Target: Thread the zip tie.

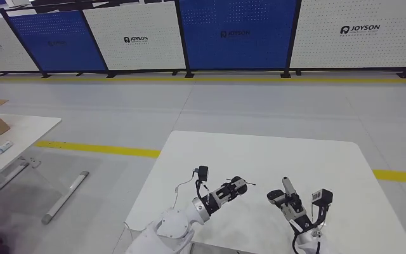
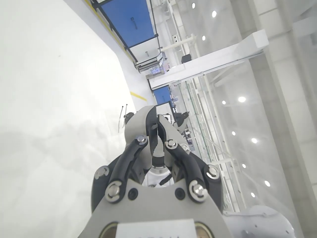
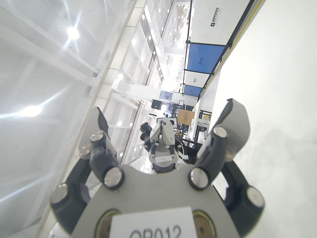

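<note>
One black zip tie (image 2: 121,118) shows just beside the clenched left gripper (image 2: 157,125), lower centre. Right gripper (image 3: 164,108) spreads wide above the white table (image 1: 254,152).

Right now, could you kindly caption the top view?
Left hand shut, zip tie at its tip; right hand open, over white table.

Bright, even light falls from above: round ceiling lamps (image 3: 73,33) flare into starbursts in the right wrist view and show as plain bright spots in the left one. The white table (image 1: 266,159) glares almost to washout, and the bolts (image 3: 114,175) on the right gripper (image 3: 164,108) gleam. Straight beams (image 2: 223,61) bow toward both wrist views' edges
</note>
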Available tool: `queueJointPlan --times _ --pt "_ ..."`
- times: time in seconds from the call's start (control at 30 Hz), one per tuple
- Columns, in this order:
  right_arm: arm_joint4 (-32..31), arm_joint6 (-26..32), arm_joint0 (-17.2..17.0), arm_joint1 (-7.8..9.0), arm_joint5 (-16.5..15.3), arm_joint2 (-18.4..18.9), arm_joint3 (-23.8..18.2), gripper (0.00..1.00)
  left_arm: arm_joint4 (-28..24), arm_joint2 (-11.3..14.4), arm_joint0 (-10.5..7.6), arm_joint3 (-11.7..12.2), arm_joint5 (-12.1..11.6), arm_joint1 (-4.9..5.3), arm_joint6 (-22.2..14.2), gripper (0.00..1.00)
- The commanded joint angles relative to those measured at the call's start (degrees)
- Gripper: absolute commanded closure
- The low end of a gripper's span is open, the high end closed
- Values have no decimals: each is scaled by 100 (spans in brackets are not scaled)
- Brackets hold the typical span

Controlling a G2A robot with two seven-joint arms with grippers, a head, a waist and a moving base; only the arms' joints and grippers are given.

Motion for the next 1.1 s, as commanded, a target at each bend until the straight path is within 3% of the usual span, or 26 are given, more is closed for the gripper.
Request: queueJointPlan --times 0.0,0.3,0.43,0.67,0.83,0.93,1.07 --pt "0 0 0 0 0 0 0 0 -81 -77 23 16 -164 25 -254 100" --pt "-100 56 17 1 14 16 -48 0 -81 -77 23 16 -164 25 -254 100" --pt "-611 388 35 65 140 328 -223 0 -81 -77 23 16 -164 25 -254 100" --pt "-1568 1073 100 240 1163 1231 -639 0 -81 -77 23 16 -164 25 -254 100" --pt "-1868 1805 566 303 2039 1519 -541 0 -81 -77 23 16 -164 25 -254 100" --pt "-1776 1740 764 286 2230 1544 -433 0 -81 -77 23 16 -164 25 -254 100" --pt "-1776 1740 764 286 2230 1544 -433 0 -81 -77 23 16 -164 25 -254 100"
